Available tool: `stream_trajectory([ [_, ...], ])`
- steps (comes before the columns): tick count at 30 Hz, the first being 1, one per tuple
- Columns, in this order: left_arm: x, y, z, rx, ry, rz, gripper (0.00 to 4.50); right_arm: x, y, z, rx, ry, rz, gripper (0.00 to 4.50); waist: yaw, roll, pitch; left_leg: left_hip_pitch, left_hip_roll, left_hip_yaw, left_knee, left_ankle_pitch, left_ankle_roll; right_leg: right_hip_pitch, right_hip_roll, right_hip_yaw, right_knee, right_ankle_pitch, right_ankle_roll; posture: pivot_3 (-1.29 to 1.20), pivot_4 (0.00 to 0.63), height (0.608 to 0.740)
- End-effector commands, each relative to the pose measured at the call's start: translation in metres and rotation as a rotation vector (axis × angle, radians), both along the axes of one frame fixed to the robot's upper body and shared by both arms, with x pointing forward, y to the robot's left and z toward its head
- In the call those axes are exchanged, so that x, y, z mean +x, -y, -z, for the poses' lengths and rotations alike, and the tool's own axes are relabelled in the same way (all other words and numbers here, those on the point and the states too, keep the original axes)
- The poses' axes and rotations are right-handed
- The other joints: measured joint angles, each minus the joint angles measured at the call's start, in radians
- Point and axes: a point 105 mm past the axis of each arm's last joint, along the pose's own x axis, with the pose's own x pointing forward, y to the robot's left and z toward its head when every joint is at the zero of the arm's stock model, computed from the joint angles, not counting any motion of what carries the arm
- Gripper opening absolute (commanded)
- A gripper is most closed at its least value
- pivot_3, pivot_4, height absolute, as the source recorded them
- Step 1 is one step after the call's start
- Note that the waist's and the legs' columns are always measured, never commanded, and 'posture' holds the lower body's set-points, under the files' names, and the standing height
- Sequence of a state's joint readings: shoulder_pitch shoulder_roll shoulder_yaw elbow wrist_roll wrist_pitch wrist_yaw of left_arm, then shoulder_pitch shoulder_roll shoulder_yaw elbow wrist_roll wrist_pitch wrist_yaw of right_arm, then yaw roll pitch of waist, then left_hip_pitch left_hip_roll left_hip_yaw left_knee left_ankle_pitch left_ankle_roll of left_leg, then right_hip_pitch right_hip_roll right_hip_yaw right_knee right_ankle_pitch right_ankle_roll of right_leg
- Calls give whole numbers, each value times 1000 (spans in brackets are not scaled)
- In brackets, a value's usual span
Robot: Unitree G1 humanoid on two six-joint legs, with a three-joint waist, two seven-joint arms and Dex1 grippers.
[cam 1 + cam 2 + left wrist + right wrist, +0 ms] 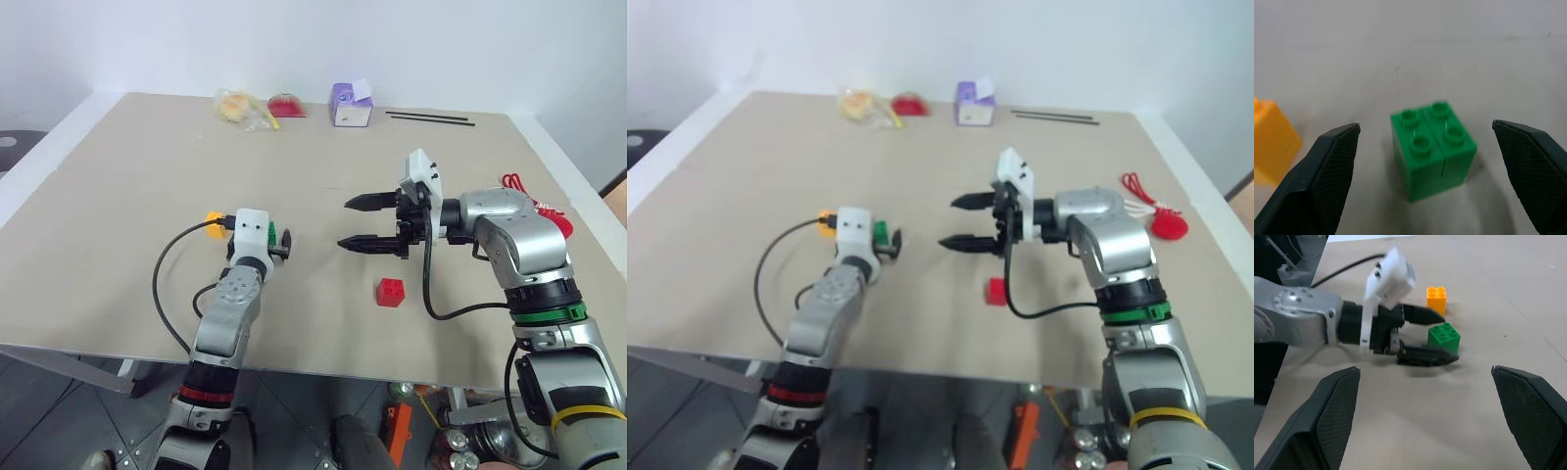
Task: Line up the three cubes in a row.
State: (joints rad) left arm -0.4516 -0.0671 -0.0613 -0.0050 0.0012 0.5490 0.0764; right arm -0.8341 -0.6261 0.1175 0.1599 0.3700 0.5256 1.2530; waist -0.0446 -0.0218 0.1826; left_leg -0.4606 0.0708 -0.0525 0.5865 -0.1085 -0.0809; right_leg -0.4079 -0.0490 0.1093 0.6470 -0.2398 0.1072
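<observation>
On the left we have the orange-yellow cube (1271,142) sitting on the worktop (118,196), just beside the green cube (1431,147). Our left hand (1432,335) is wide open, fingers either side of the green cube, not touching it, so we judge the step is grasping green. Next we would close squarely on it. Further right, our right hand (361,223) hangs open and empty above the worktop, and the red cube (390,292) lies near it, well apart from the other two.

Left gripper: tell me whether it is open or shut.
Open. The left gripper has its two fingers spread wide on either side of the green cube, touching neither side.
</observation>
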Motion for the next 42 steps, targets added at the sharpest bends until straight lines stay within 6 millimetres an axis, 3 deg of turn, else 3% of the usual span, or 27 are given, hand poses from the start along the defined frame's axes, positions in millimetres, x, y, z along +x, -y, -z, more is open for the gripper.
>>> stream_trajectory([
  [1, 3, 2, -8, 0, 14, -13, 4500, -3, -3, -17, 12, 66, -26, 4446, 0, 0, 0, 0, 0, 0, 0, 0, 0, 0, 0, 0, 0, 0, 0, 0, 150, 740],
  [6, 4, 1, -8, 1, 15, -15, 4500, -4, -3, -16, 10, 65, -27, 4446, 0, 0, 0, 0, 0, -1, 0, 0, 0, 0, 0, -1, 0, 0, 0, 0, 150, 740],
  [16, 5, 0, -12, -8, 33, -20, 1322, -5, -2, -10, -3, 57, -31, 4500, 0, 0, 0, 0, 0, -1, 0, 0, 0, 0, 0, -1, 0, 0, 0, 0, 150, 740],
  [23, 4, -3, -13, 0, 43, 38, 1299, -7, 3, -10, -11, 59, -33, 4500, 0, 0, 0, 0, 0, -2, 0, 0, -1, 0, 0, -1, 0, 0, 0, 0, 150, 740],
  [29, -34, 14, -33, 63, 145, 660, 1299, -22, 26, -13, -59, 43, -69, 4500, -1, 0, 0, 0, 0, -2, -3, 1, -4, -1, 0, -2, 0, -1, -2, 0, 150, 740],
  [32, -60, 14, -28, 176, 114, 971, 1299, -29, 37, -15, -78, 41, -66, 4500, -1, 0, 0, 0, 0, -2, -4, 1, -4, -1, 0, -2, 0, -2, -1, 0, 150, 740],
  [37, -67, 12, -25, 223, 71, 1174, 1299, -34, 50, -14, -109, 52, -24, 4500, 2, 0, 0, 0, 0, -2, -3, 1, -4, 0, -1, -3, 0, -3, -2, 0, 150, 740],
  [42, -57, 23, -23, 280, 73, 1268, 1299, -40, 59, -19, -72, 69, 24, 4500, 0, 0, 0, -1, -1, -2, -1, 2, -3, 0, -1, -3, 0, -2, -3, 0, 150, 740],
])
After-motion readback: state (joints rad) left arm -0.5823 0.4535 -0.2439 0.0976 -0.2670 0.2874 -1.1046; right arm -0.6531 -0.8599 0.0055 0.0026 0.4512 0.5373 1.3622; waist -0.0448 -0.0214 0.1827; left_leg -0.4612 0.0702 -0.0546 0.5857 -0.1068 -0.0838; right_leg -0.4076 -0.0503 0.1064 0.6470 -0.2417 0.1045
